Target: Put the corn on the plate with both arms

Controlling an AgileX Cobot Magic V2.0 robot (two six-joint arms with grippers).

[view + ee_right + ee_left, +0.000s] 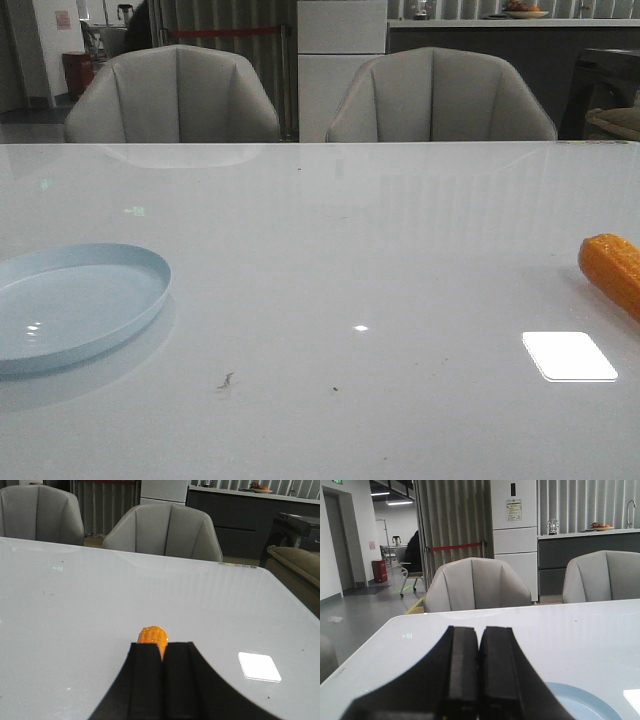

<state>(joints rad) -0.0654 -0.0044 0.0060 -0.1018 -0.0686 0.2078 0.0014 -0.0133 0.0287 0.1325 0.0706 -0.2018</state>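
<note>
Glossy white table [330, 250], bumpy orange corn [612, 268], both end effectors closed, empty-handed

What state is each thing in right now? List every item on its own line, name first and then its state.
corn: lying on the table, not held
plate: empty, flat on the table
left pincer: shut, holding nothing
right pincer: shut, holding nothing, corn just beyond its tips

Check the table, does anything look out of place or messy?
Nothing serious. The corn lies at the table's right edge, far from the empty plate on the left. A few small dark specks mark the near surface.
</note>
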